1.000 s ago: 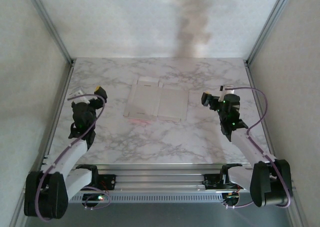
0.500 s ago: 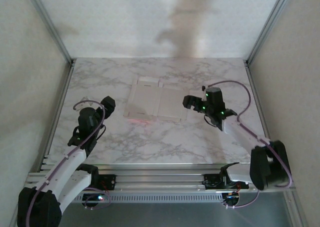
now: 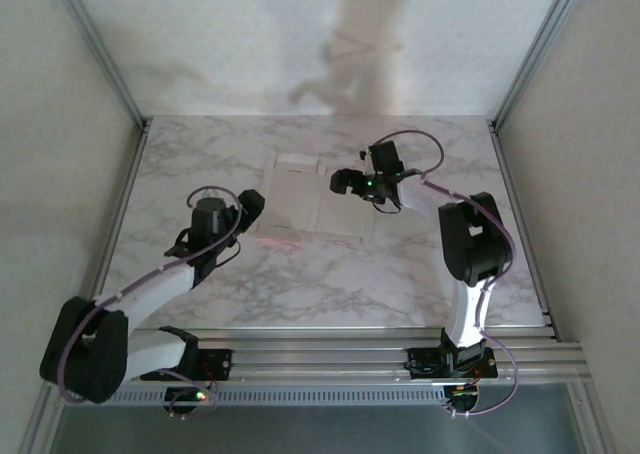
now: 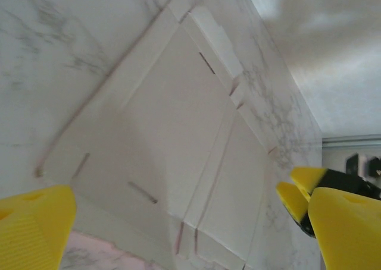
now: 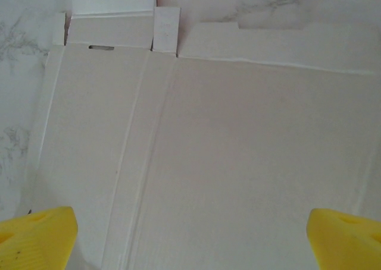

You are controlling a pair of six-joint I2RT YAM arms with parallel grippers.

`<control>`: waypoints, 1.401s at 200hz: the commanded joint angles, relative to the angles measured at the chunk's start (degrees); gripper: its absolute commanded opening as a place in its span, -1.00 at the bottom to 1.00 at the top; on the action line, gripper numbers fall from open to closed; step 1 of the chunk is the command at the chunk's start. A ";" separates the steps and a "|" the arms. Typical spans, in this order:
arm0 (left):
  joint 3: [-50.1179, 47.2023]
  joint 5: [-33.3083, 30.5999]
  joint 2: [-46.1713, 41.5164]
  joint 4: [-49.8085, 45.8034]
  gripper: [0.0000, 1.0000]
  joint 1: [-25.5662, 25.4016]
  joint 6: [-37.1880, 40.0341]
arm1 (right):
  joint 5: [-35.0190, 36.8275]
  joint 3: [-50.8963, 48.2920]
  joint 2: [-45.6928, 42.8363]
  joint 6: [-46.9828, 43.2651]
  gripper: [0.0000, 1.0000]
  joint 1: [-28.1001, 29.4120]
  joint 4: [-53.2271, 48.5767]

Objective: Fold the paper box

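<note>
The paper box (image 3: 310, 202) lies flat and unfolded on the marble table, white side up, with creases and small flaps at its far edge. A faint pink tint shows along its near edge. My left gripper (image 3: 251, 206) is open at the box's left edge, and in the left wrist view the card (image 4: 172, 139) spreads between its yellow fingertips (image 4: 36, 225). My right gripper (image 3: 343, 182) hovers open over the far part of the right panel. Its yellow fingertips (image 5: 37, 234) straddle the bare card (image 5: 238, 145). Neither gripper holds anything.
The marble table (image 3: 320, 274) is walled in by white panels and aluminium posts (image 3: 100, 49) at both sides. The right gripper's yellow fingers (image 4: 300, 192) show at the right of the left wrist view, beyond the card.
Both arms have swung inward from the table's sides to the box. The left gripper reached its left edge, the right gripper moved over its right panel. Both stayed open.
</note>
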 commanded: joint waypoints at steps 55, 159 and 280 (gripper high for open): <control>17.76 5.85 20.08 2.76 0.99 -3.42 -2.99 | 1.61 12.16 8.39 0.62 0.99 0.25 -8.01; 26.05 8.17 32.95 -3.25 0.99 -5.08 -4.39 | 1.79 12.22 10.01 -1.23 0.99 -0.67 -12.28; 34.67 6.87 41.04 -15.80 0.99 -5.24 -2.64 | 4.67 -2.23 2.30 7.51 0.99 -0.68 -9.20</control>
